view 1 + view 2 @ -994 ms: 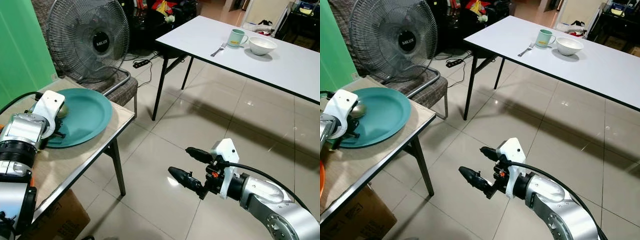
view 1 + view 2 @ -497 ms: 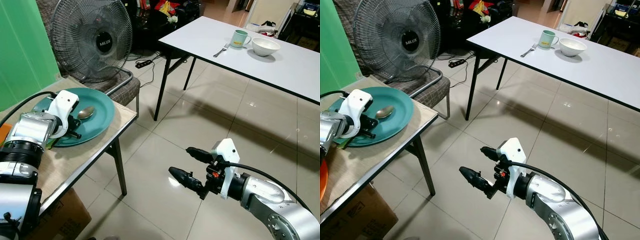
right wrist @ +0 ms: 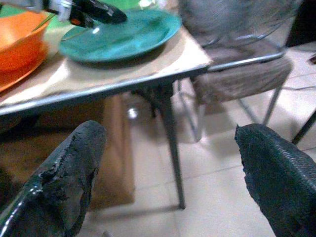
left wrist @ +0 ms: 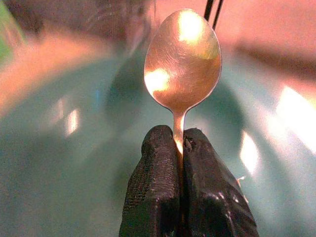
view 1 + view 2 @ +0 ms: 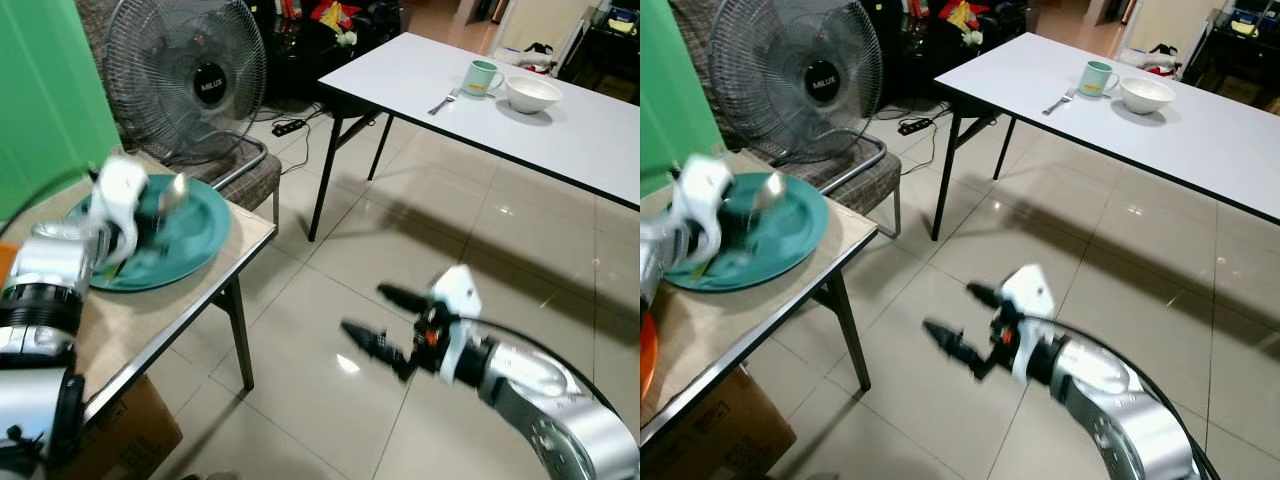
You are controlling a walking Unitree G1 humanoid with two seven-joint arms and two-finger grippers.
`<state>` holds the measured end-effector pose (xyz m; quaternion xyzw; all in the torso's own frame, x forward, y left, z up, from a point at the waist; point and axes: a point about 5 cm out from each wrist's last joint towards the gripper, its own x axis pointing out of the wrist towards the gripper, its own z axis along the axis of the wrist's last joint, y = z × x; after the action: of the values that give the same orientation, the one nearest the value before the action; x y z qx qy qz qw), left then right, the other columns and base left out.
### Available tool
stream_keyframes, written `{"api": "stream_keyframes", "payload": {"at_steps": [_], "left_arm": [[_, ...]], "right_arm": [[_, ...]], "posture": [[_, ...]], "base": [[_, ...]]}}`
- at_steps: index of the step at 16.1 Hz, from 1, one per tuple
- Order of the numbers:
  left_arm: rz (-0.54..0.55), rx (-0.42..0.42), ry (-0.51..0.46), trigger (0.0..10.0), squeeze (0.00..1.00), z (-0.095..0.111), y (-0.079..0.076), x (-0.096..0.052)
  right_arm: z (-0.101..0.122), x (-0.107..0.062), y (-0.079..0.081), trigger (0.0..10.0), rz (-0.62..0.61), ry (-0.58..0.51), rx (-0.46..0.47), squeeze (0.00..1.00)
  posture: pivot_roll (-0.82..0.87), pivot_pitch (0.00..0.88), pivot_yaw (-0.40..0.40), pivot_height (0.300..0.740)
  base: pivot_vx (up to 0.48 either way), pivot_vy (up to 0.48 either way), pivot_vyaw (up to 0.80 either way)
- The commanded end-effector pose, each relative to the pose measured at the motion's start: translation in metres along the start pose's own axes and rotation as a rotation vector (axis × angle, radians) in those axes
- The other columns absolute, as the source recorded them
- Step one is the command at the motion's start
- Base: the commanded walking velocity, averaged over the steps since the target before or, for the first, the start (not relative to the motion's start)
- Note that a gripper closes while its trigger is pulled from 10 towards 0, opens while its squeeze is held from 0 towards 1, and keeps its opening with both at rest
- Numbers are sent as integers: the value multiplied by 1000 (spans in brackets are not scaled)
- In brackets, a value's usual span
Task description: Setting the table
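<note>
teal plate (image 3: 123, 37), orange bowl (image 3: 19, 37), small table (image 3: 148, 74)

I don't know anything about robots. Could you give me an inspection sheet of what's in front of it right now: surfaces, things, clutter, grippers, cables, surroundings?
Surface: small side table at the robot's left; long white table across the tiled floor.
Job's things: teal plate on the side table; spoon held above it; mug, fork and white bowl on the white table.
Clutter: orange bowl beside the plate; cardboard box under the side table.
Grippers: left gripper shut on the spoon's handle; right gripper open, hanging over the floor.
Cables: power strip with its cord on the floor by the fan.
Surroundings: standing fan, green wall, cushioned chair.
</note>
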<state>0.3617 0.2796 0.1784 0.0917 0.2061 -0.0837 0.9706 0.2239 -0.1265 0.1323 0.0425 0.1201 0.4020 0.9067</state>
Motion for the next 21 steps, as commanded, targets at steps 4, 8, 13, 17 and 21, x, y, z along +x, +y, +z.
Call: {"api": "stream_keyframes", "payload": {"at_steps": [4, 8, 13, 17, 21], "left_arm": [[-97, -68, -359, 0, 0, 57, -47, -6], [22, -99, -508, 10000, 0, 47, -98, -12], [5, 15, -459, 10000, 0, -7, -140, -40], [61, 41, -456, 10000, 0, -12, -132, -41], [15, -19, -467, 10000, 0, -13, -141, -48]], "right_arm": [[13, -6, -18, 10000, -226, -98, -23, 0], [20, -18, -27, 10000, -445, -178, -18, 0], [10, -37, -33, 10000, -650, -172, 18, 0], [4, -45, -35, 10000, -747, -173, 64, 0], [5, -44, -30, 10000, -749, -187, 58, 0]], "posture": [[-51, 0, -85, 740], [-88, 0, -70, 740], [-112, 0, -51, 740], [-121, 0, -46, 740], [-131, 0, -32, 740]], "base": [[0, 0, 0], [0, 0, 0], [0, 0, -609], [0, 0, -761], [212, 0, -759]]}}
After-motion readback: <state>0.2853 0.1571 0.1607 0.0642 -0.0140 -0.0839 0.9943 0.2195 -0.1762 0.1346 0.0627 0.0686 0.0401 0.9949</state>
